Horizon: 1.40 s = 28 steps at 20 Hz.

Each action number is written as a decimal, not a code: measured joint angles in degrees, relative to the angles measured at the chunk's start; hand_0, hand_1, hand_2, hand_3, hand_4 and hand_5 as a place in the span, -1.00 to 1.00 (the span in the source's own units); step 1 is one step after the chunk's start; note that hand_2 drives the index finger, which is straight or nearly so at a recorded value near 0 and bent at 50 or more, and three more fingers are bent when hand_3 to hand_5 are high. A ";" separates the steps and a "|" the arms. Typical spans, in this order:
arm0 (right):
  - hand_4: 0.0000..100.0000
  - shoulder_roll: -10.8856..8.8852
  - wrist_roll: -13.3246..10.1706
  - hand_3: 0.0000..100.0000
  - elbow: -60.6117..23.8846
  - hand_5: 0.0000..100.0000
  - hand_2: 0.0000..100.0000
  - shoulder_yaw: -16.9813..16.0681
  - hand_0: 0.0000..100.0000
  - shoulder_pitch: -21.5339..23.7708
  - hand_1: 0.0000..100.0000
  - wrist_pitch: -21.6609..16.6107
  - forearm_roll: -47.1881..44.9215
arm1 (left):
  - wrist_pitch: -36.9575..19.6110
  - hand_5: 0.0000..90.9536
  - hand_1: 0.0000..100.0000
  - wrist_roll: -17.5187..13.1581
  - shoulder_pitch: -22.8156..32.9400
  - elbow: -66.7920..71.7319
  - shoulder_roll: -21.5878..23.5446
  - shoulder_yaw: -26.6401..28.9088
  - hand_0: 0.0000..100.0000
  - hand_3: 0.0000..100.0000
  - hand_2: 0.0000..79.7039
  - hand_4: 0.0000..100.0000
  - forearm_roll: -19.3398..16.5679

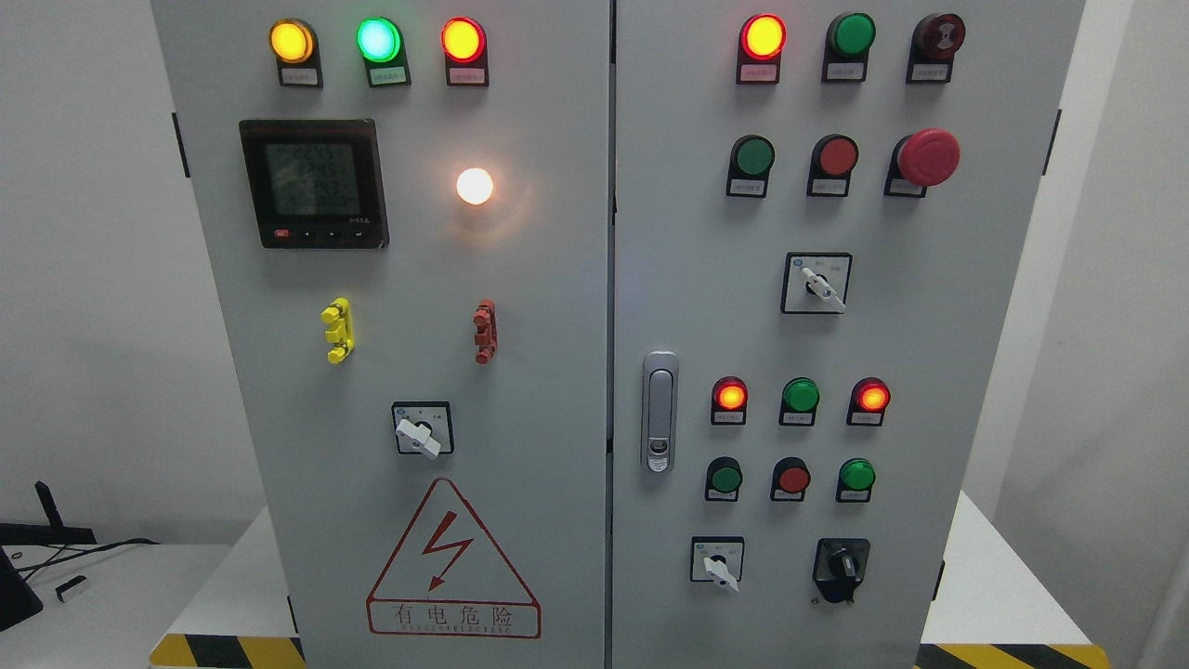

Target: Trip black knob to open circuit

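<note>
I judge the black knob (843, 562) small, stiff and rigid; I'd pinch its raised rib. Neither hand shows, fingers unknowable.

The room was brightly and evenly lit, and the grey cabinet (557, 372) showed soft, short shadows under its fittings. The white lamp (475, 186) on the left door burned so hard it blew out to a featureless disc and threw a warm halo onto the paint around it. The lit indicator lamps (376, 39) along the top glowed overexposed at their centres. The meter screen (313, 178) read faint and slightly blurred. The cabinet's sides leaned inward toward the bottom.
</note>
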 measured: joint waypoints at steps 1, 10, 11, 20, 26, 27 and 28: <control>0.63 0.24 -0.05 0.48 0.16 0.88 -0.12 0.07 -0.52 -0.43 0.61 0.68 0.28 | 0.00 -1.00 -0.22 0.00 0.00 0.00 0.00 0.00 -0.76 -1.00 -1.00 -1.00 0.00; 0.62 1.69 -0.16 0.47 2.05 0.89 -0.12 0.47 -0.47 -4.12 0.58 3.39 1.36 | -0.01 -1.00 -0.22 0.00 0.00 0.01 -0.01 0.00 -0.76 -1.00 -1.00 -1.00 0.00; 0.62 1.79 -0.18 0.47 2.30 0.89 -0.12 0.58 -0.46 -4.58 0.58 3.73 1.40 | -0.01 -1.00 -0.22 0.00 0.00 0.01 -0.01 0.00 -0.76 -1.00 -1.00 -1.00 0.00; 0.60 2.58 -0.39 0.44 5.64 0.89 -0.16 2.16 -0.44 -10.23 0.59 6.08 1.52 | -0.01 -1.00 -0.22 0.00 0.00 0.01 -0.01 0.00 -0.76 -1.00 -1.00 -1.00 0.00; 0.59 2.88 -0.27 0.43 8.30 0.89 -0.18 2.60 -0.46 -13.96 0.60 6.46 1.52 | -0.01 -1.00 -0.22 0.00 0.00 0.01 -0.01 0.00 -0.76 -1.00 -1.00 -1.00 0.00; 0.59 2.92 -0.23 0.42 8.74 0.89 -0.18 2.56 -0.46 -14.40 0.60 6.46 1.52 | -0.01 -1.00 -0.22 0.00 0.00 0.01 -0.01 0.00 -0.76 -1.00 -1.00 -1.00 0.00; 0.59 2.94 -0.23 0.42 9.19 0.89 -0.18 2.39 -0.46 -14.84 0.60 6.50 1.51 | -0.01 -1.00 -0.22 0.00 0.00 0.01 -0.01 0.00 -0.76 -1.00 -1.00 -1.00 0.00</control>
